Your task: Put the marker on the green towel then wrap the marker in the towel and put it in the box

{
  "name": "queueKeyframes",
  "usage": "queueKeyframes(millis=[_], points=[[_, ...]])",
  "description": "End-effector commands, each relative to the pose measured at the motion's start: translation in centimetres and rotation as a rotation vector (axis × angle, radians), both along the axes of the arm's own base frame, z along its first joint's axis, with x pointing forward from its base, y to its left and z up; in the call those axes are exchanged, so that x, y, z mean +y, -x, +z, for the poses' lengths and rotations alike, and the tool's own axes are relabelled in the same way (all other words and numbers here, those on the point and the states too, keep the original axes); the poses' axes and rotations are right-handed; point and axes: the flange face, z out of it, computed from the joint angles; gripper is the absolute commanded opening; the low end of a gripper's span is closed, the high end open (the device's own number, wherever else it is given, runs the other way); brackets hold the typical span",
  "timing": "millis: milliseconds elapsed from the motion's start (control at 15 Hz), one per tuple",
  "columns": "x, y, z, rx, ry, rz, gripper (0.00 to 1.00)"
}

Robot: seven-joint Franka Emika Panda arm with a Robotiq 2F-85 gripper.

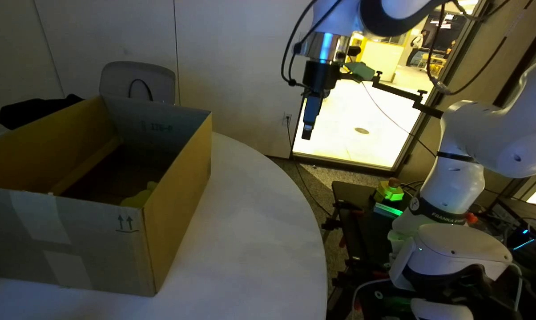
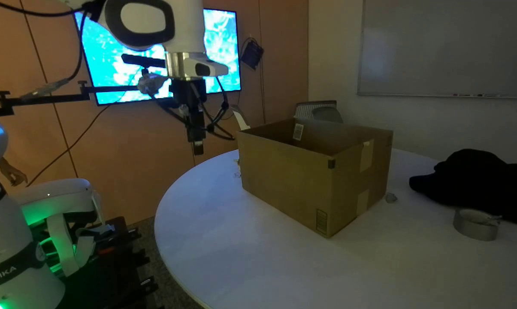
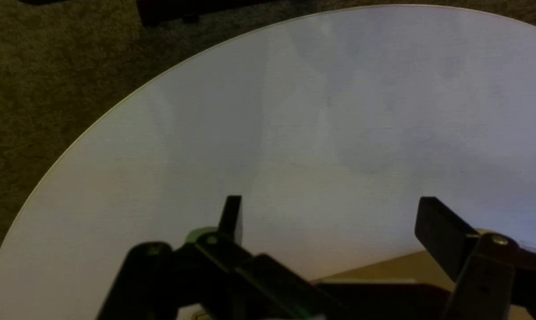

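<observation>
In an exterior view, the lime-green towel (image 1: 139, 198) shows inside the cardboard box (image 1: 179, 200) at five o'clock; the gripper (image 3: 330, 200) hangs spread wide. The marker's place I cannot tell.

Towel (image 1: 139, 198) in box (image 1: 181, 195); box and tape roll (image 2: 476, 228) on table (image 1: 259, 249); chair (image 1: 118, 82) behind box.

Both exterior views held one round table (image 1: 263, 249), one box (image 1: 110, 262) and one arm (image 1: 490, 138) with one gripper (image 3: 331, 202) — two fingers (image 3: 442, 235) in the wrist view. In an exterior view, one green towel (image 1: 139, 198) lay in the box, which bore two printed arrows (image 1: 129, 222) on its near side; in an exterior view there were one screen (image 2: 222, 47) and one whiteboard (image 2: 447, 47) — far — and one tape roll (image 2: 476, 230), right.
</observation>
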Motion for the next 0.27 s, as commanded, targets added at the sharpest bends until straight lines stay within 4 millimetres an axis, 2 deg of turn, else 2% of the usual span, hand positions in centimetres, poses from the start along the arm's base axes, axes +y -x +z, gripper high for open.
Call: queueKeyframes(millis=[0,67,200], points=[[-0.2,0.6,-1.1,-0.025,0.004,0.021,1.0],[-0.2,1.1,-2.0,-0.022,0.004,0.025,1.0],[-0.2,1.1,-2.1,-0.019,0.004,0.025,1.0]])
